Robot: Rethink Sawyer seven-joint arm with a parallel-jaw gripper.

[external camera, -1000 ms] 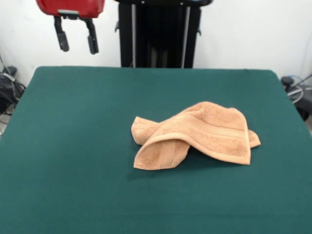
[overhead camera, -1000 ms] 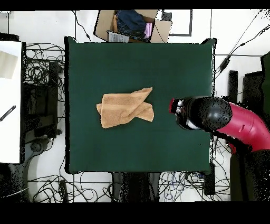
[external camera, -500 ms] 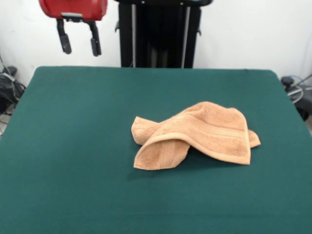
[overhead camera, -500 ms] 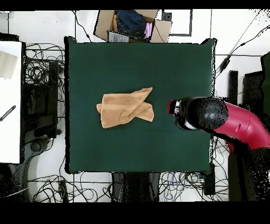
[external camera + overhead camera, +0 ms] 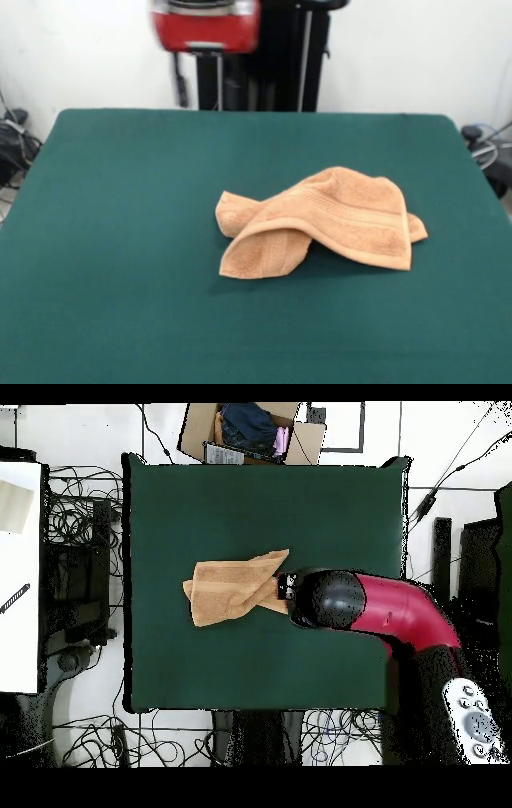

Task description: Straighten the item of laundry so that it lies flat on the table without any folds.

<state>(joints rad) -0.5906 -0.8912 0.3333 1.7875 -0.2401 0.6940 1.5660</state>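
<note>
The item of laundry (image 5: 320,220) is an orange-tan towel lying crumpled just right of the middle of the green table (image 5: 120,200). One corner is folded over itself at its front left. Overhead, the towel (image 5: 235,591) sits mid-table (image 5: 200,504) as a folded strip. My gripper (image 5: 206,84) hangs blurred high over the table's middle, left of the towel and well clear of it. It is open and empty; one finger (image 5: 182,84) shows against the wall and the other blends into the dark pedestal. Overhead, the red and black arm head (image 5: 325,597) covers the gripper and overlaps the towel's right end.
A cardboard box (image 5: 250,432) with clothes sits past the table's top edge in the overhead view. Cables lie on the floor all round the table, and a white desk (image 5: 20,574) stands to the left.
The arm has swung sideways toward the table's middle: rightward in the front view, leftward overhead, until it overlaps the towel's right end. The towel has not moved.
</note>
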